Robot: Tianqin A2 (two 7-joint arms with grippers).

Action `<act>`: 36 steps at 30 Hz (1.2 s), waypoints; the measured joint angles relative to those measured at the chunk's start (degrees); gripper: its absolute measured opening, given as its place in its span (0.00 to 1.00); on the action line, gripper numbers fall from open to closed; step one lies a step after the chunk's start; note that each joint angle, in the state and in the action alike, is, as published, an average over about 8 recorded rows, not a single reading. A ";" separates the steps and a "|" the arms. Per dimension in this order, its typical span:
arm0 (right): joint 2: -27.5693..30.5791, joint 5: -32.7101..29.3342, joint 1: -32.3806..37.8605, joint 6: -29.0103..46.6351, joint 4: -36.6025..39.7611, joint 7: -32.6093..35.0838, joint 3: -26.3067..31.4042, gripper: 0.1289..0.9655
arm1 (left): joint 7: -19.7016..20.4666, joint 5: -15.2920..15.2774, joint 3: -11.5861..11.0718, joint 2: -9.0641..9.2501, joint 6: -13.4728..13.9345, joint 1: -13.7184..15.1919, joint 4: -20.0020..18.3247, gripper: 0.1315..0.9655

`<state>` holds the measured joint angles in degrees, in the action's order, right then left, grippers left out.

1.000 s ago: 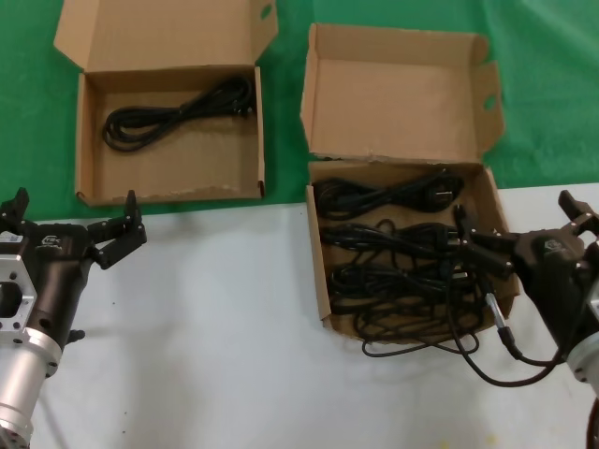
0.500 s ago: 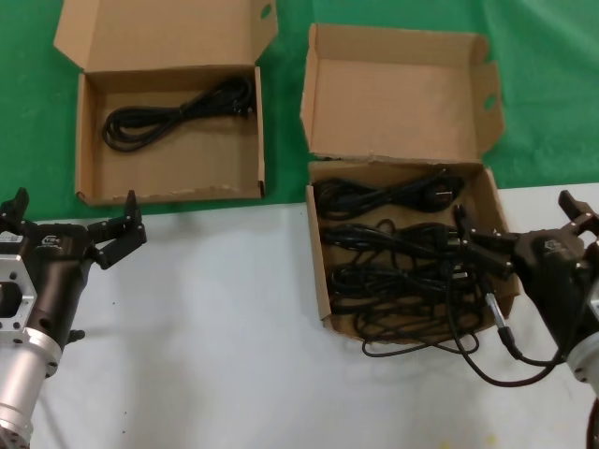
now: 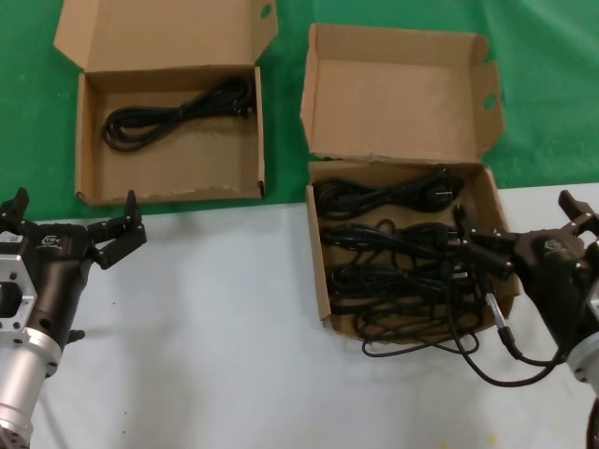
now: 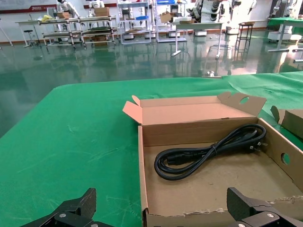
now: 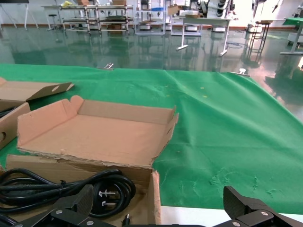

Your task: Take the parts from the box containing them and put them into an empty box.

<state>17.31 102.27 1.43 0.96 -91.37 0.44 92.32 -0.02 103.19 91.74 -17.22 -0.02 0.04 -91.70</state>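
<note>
Nearest the robot, the left gripper and right gripper hover with fingers apart. Beyond the right one, cords fill the squarish box; farther left, one cord lies inside the shallow box.

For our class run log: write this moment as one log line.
left gripper: open, idle near shallow box | right gripper: open, at squarish box | cords | one cord delivered
</note>
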 joint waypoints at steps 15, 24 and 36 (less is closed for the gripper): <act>0.00 0.00 0.00 0.00 0.00 0.00 0.00 1.00 | 0.00 0.00 0.00 0.00 0.00 0.00 0.00 1.00; 0.00 0.00 0.00 0.00 0.00 0.00 0.00 1.00 | 0.00 0.00 0.00 0.00 0.00 0.00 0.00 1.00; 0.00 0.00 0.00 0.00 0.00 0.00 0.00 1.00 | 0.00 0.00 0.00 0.00 0.00 0.00 0.00 1.00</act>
<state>17.31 102.27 1.43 0.96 -91.37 0.44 92.32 -0.02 103.19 91.74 -17.22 -0.02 0.04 -91.70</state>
